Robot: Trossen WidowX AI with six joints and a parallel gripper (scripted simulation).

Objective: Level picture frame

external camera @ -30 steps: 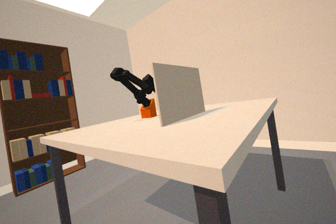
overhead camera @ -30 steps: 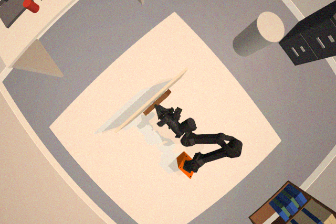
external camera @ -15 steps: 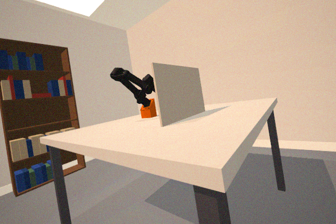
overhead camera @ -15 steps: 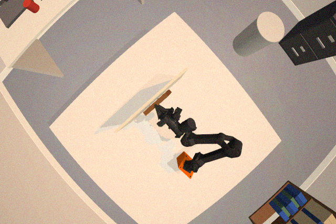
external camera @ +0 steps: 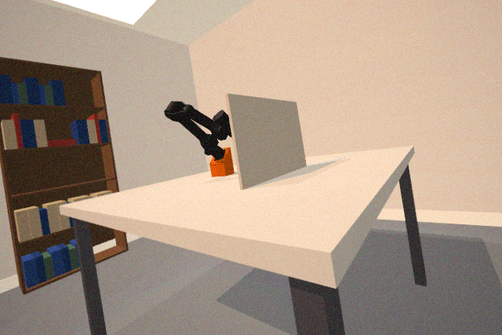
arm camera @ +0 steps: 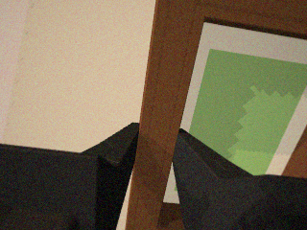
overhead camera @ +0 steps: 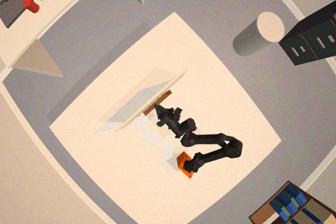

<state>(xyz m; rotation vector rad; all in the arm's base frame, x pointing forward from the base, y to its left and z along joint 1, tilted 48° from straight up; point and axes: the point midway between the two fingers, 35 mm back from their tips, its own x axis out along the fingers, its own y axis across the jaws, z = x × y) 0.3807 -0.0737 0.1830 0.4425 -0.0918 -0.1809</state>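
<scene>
The brown picture frame (overhead camera: 165,95) (arm camera: 165,62) hangs in front of the upright wall panel (overhead camera: 179,75) (external camera: 267,140). In the wrist view it appears tilted and holds a green picture (arm camera: 225,77) with a pale border. My gripper (overhead camera: 156,105) (arm camera: 155,132) is shut on one side bar of the frame, with one finger on the outer side and the other on the inner side. The screw and the back of the frame are hidden. In the exterior view the panel hides the frame and my gripper.
The panel stands on the white table (overhead camera: 108,178) (external camera: 182,209). The orange arm base (overhead camera: 185,159) (external camera: 221,165) is on the same table, in front of the panel. A bookcase (external camera: 60,161), a grey bin (overhead camera: 249,37) and a dark cabinet (overhead camera: 312,40) stand beyond the table.
</scene>
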